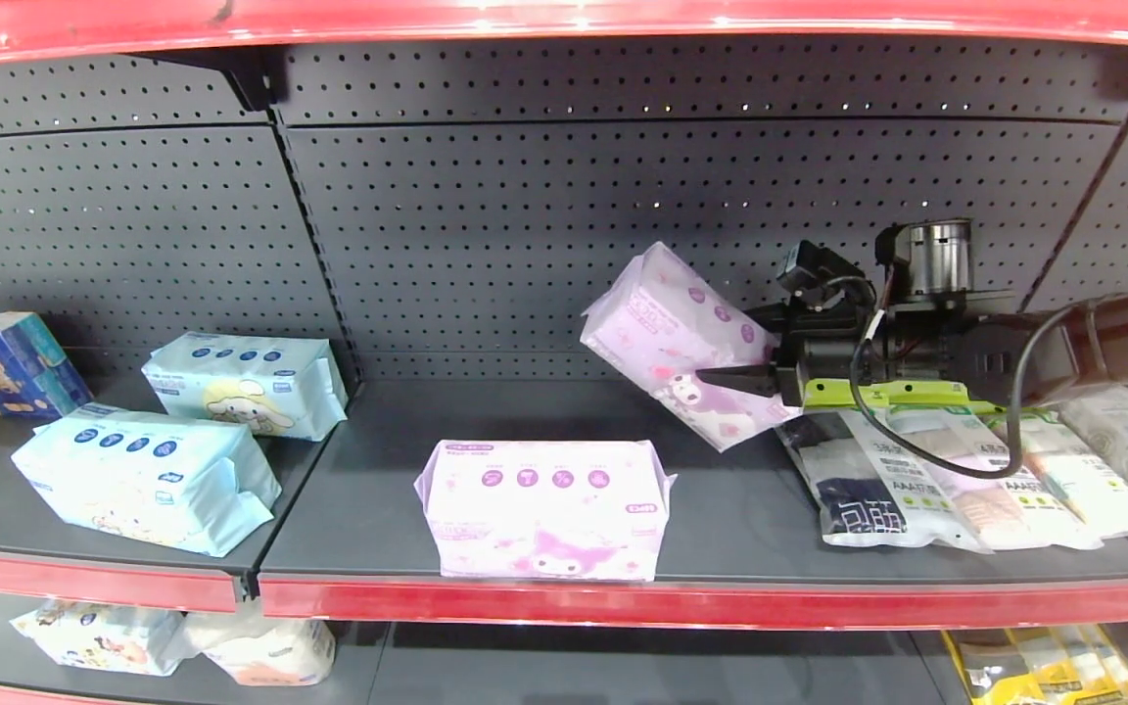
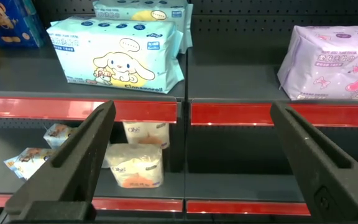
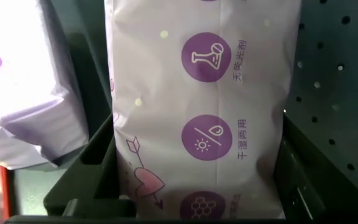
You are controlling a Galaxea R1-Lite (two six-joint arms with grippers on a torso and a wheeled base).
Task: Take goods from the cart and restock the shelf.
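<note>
1. The right claw (image 1: 726, 370) is clamped on a purple tissue pack (image 1: 667, 323), held tilted in the air above the shelf (image 1: 760, 509). The pack hangs close to the pegboard back panel (image 1: 525, 196) and clear of the shelf board.
2. The right wrist view shows the grip closely: a dark finger presses each long side of the pack, whose printed face points at the camera. The head view shows both fingers, one across the pack's front and the other partly hidden behind the pack.
3. A second purple pack (image 1: 544, 509) lies flat at the shelf's red front edge (image 1: 701, 599), apart from the held one.
4. The left claw (image 2: 191, 109) hangs in front of the shelf with its fingers (image 2: 73, 162) spread wide and nothing between them. It sits level with the front rail, looking in at the lower shelf.
5. Two light-blue packs (image 1: 148, 480) lie towards the left end of the shelf, one at the front edge and one nearer the back. A blue box (image 1: 1, 362) stands beyond them.
6. Flat clear packets (image 1: 916, 480) overlap one another towards the right end, beneath the right arm.
7. The left wrist view shows small white-and-orange packs (image 2: 135, 165) on the lower shelf; the head view catches them at its bottom edge.
</note>
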